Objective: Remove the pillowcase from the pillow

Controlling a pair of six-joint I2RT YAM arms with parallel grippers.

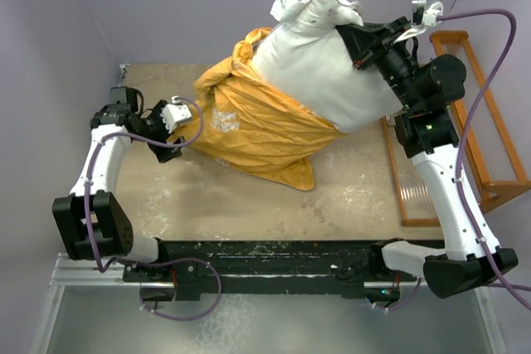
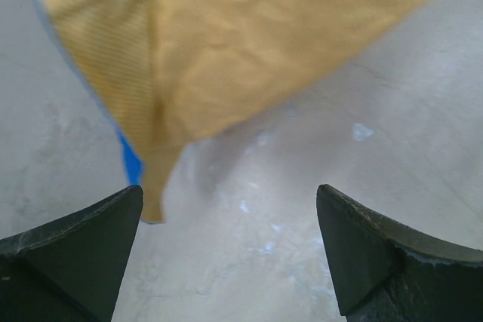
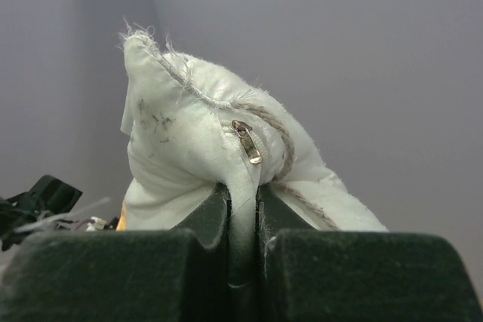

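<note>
The white pillow is lifted at the back right, its upper half bare. My right gripper is shut on its top corner; in the right wrist view the white fabric with a small zip pull is pinched between the jaws. The pillowcase, turned yellow-orange side out, hangs around the pillow's lower half and trails onto the table. My left gripper is open at the pillowcase's left edge. In the left wrist view the orange cloth with a blue edge hangs just ahead of the empty jaws.
An orange wooden rack lies along the right side, close behind the right arm. The beige table is scuffed. Grey walls close off the back and left.
</note>
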